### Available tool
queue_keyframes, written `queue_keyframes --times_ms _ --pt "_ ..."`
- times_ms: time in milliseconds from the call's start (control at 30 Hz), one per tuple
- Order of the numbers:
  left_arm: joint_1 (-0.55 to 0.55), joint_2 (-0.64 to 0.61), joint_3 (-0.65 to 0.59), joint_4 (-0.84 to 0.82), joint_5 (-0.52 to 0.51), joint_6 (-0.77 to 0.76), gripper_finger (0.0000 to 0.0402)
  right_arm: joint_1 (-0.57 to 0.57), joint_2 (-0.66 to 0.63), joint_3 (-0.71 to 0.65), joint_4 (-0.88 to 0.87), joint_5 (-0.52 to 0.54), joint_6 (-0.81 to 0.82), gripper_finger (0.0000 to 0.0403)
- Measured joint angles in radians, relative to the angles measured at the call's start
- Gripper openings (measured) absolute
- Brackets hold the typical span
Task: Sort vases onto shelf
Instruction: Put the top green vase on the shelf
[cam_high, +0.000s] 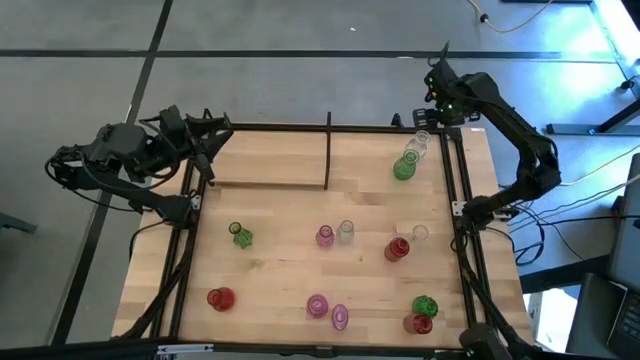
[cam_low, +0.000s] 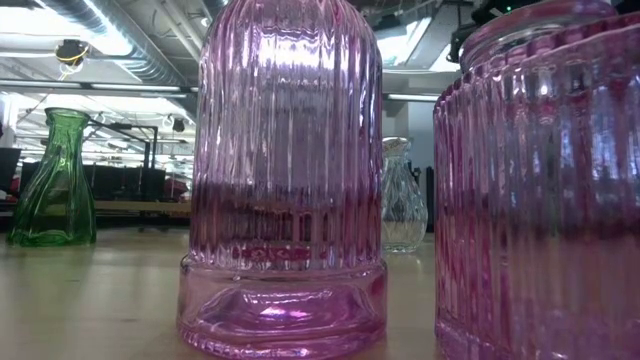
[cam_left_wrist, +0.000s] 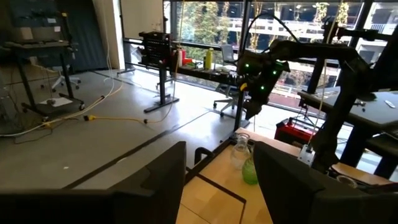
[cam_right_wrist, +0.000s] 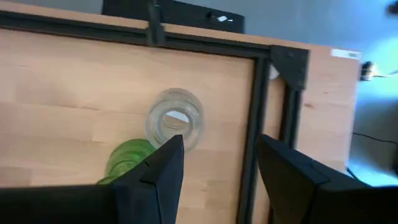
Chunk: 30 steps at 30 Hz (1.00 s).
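Early stage. Only two vases look placed at the far right corner by the black metal rods: a clear ribbed glass bud vase (cam_high: 419, 142) and a green translucent glass bud vase (cam_high: 404, 167), touching or nearly so. Whether that corner counts as the light-wood shelf (cam_high: 270, 160) I can't tell from above.

Left to sort, scattered on the pale wooden surface (cam_high: 280, 280): green vase (cam_high: 240, 235), red vase (cam_high: 220, 298), pink vase (cam_high: 325, 236), clear vase (cam_high: 346, 231), red vase (cam_high: 397, 249), two pink ribbed vases (cam_high: 328, 310) near the front edge, a green/red pair (cam_high: 422, 314).

All are glossy, see-through glass.

Right hand (cam_right_wrist: 214, 155) hovers over the clear vase, fingers apart, holding nothing. Left hand (cam_left_wrist: 217, 168) is parked at the far left edge, open and empty.
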Motion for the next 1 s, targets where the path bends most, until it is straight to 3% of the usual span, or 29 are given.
queue_keyframes --times_ms 100,233,300,600,1000 --pt "0.000 0.000 0.000 -0.001 0.000 0.002 0.0182 -0.004 -0.006 -0.033 0.010 -0.023 -0.003 0.0186" --pt "0.000 0.000 0.000 -0.008 0.000 0.002 0.0182 -0.002 -0.015 -0.137 0.046 -0.193 0.015 0.0186" --pt "0.000 0.000 0.000 -0.016 0.000 0.002 0.0181 0.022 -0.047 -0.192 0.076 -0.222 0.015 0.0186" --pt "0.000 0.000 0.000 -0.017 -0.032 0.003 0.0182 0.213 -0.151 -0.395 0.236 -0.175 0.170 0.0186" --pt "0.000 0.012 0.000 -0.015 -0.049 -0.003 0.0182 0.232 -0.153 -0.447 0.322 -0.151 0.218 0.0181"
